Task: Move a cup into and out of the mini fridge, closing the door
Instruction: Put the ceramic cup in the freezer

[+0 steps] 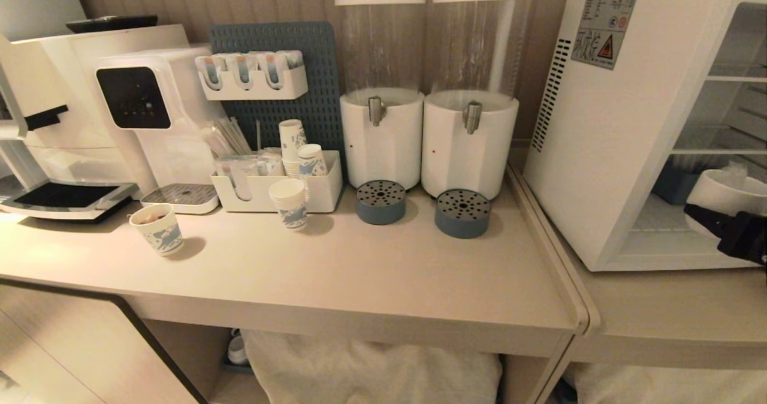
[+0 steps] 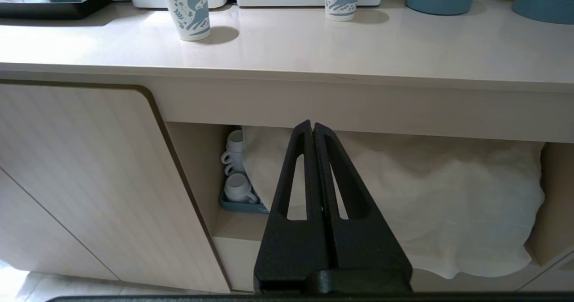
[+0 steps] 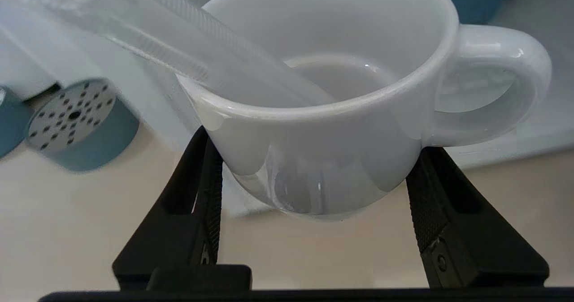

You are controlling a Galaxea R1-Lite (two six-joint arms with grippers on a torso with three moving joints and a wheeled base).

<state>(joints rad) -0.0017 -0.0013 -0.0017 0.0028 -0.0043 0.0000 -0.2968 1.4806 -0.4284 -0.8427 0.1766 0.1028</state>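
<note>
The long pale table [image 1: 359,272] runs across the room, and at about 3 o'clock on it stands the mini fridge [image 1: 605,140], white, with vent slots and a warning sticker on its side. Its front looks open to me; the wire shelves are seen directly. At 12 o'clock stand two white drink dispensers [image 1: 383,92] with clear cylinders, each with a blue drip cup in front. At 9 o'clock is a white water machine [image 1: 150,104], and near it two paper cups [image 1: 159,229] with blue print.

The right end effector [image 3: 314,190] is at the lower edge of the fridge opening, around 4 o'clock, and it holds the cup [image 3: 323,114] between its two black fingers [image 3: 202,194], one on each side of the cup body, handle to one side. The cup is tilted and clear of the table.

The left end effector [image 2: 312,129] hangs below the table edge, fingers pressed together, holding nothing.
</note>
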